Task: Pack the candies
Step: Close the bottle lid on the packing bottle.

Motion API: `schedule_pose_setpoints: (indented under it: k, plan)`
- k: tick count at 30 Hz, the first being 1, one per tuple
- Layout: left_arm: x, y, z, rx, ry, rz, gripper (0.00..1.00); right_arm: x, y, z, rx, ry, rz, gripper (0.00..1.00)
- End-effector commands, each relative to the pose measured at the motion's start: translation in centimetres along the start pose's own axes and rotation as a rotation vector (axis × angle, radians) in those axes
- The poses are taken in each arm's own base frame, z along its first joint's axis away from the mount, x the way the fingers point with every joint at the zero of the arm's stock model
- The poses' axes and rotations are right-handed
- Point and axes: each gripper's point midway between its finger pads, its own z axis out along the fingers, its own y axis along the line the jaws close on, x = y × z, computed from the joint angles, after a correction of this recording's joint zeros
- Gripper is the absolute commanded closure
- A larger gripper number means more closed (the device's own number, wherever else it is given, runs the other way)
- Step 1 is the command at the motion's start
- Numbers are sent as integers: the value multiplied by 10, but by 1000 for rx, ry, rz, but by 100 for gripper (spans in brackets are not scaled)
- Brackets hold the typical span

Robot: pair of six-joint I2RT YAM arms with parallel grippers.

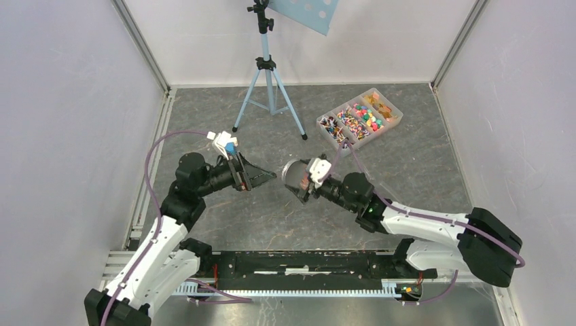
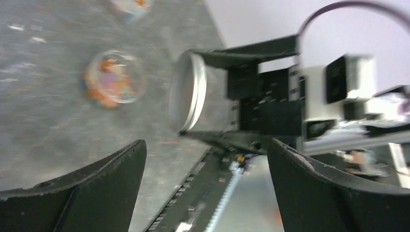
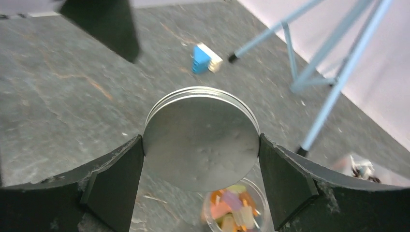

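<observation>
— Starting at the left, what is that arm doing?
— Its left gripper (image 1: 266, 178) hangs over the middle of the bench (image 1: 272, 217), jaws spread wide with nothing between them. It points at the other arm, close to it.
— What's behind it?
— A pale blue tripod (image 1: 267, 88) stands by the far edge.
— And the other arm?
— The right gripper (image 1: 297, 180) is clamped on a round metal lid (image 3: 200, 140), one finger pressed to each side of its rim.
— Where are the candies (image 1: 358, 119)?
— Most sit sorted in a clear divided tray (image 1: 398, 114) near the far edge, right of centre, well apart from both grippers. A few more lie in a small clear jar (image 3: 234, 209) on the bench just below the held lid, uncovered.
</observation>
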Motion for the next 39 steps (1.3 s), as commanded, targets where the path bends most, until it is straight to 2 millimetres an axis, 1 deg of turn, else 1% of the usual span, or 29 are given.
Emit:
schedule_pose_setpoints:
  k: [1, 4, 5, 6, 7, 10, 12, 15, 19, 24, 26, 30, 35, 39]
  plan:
    - [7, 58, -26, -342, 76, 253, 0, 24, -41, -1, 154, 251, 42, 14]
    - [1, 75, -42, -457, 92, 375, 0, 34, -58, -1, 196, 404, 48, 13]
    - [0, 79, -46, -486, 90, 399, 0, 40, -62, -2, 202, 460, 52, 12]
    - [-3, 81, -50, -509, 79, 415, 0, 40, -66, -1, 206, 500, 58, 12]
    - [-5, 79, -52, -510, 66, 427, 0, 48, -69, -4, 199, 573, 66, 12]
    - [-7, 73, -53, -487, 39, 446, 0, 58, -79, -6, 201, 694, 60, 13]
    - [-8, 70, -56, -483, 20, 457, 0, 61, -84, -7, 197, 746, 64, 13]
    - [-9, 67, -60, -478, -3, 469, 0, 74, -86, -8, 167, 808, 92, 13]
    - [-11, 63, -63, -476, -29, 483, 0, 89, -82, -8, 110, 866, 138, 13]
    - [-11, 63, -64, -479, -36, 480, 0, 108, -77, -7, 80, 910, 165, 12]
    - [-10, 63, -64, -474, -30, 479, 0, 113, -71, -3, 40, 912, 188, 11]
    - [-9, 63, -64, -472, -32, 478, 0, 127, -68, 0, 7, 939, 204, 11]
    - [-10, 64, -64, -479, -35, 478, 0, 132, -65, 3, -24, 948, 217, 11]
    - [-10, 64, -64, -482, -35, 478, 0, 135, -65, 3, -30, 958, 217, 11]
